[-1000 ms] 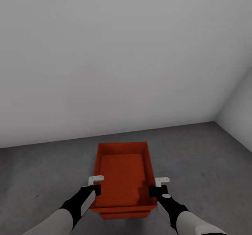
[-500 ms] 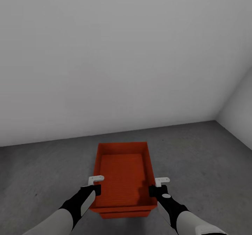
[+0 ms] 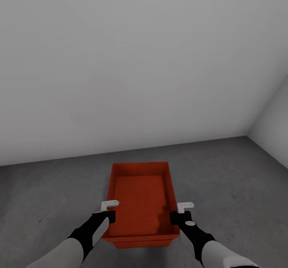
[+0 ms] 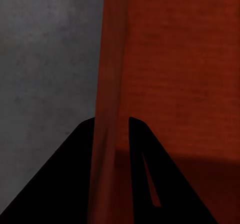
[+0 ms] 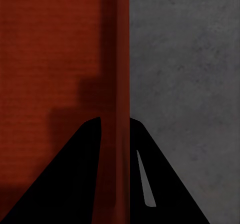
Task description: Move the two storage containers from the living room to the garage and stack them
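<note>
Head cam showing lower container's (image 3: 143, 244) edge peeking under upper container (image 3: 140, 200), wrist cams showing left gripper (image 4: 112, 124) & right gripper (image 5: 116, 121) each pinching a thin orange-red wall, speckled grey floor (image 3: 224, 180).

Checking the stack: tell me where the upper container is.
In the head view, the upper container is held centred low above the lower container, between the left gripper and right gripper, over the grey floor.
</note>
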{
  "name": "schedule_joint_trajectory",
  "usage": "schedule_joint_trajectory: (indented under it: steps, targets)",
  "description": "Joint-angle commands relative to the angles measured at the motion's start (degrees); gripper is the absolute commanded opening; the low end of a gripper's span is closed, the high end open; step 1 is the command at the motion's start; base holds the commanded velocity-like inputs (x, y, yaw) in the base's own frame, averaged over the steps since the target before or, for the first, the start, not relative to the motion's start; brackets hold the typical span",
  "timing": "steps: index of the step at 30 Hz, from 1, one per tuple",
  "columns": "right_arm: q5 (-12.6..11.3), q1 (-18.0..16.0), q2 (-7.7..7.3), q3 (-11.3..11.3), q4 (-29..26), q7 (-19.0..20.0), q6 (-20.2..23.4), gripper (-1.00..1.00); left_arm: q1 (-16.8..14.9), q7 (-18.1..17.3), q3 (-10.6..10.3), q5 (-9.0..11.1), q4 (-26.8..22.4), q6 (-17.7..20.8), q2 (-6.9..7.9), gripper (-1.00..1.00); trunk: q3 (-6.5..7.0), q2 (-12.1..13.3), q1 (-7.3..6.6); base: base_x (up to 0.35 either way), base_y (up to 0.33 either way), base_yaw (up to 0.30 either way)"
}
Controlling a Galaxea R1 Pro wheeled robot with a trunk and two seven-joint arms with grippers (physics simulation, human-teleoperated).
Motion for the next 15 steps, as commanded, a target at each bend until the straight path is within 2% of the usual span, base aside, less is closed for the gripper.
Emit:
schedule_joint_trajectory:
  steps: [1,15]
  targets:
    - [0.2,0.01,-0.79,-0.1,0.2,-2.81,-0.19,-1.0,-0.09,0.78,2.12,-1.46,-0.23,-2.77,0.1,-1.0,-0.23,-0.44,0.22,0.0,0.0,0.0]
    - [0.2,0.02,-0.76,-0.09,0.2,-2.95,-0.19,-1.0,-0.09,0.78,2.12,-1.46,-0.23,-2.79,0.1,-1.0,-2.56,-5.65,3.07,0.0,0.0,0.0]
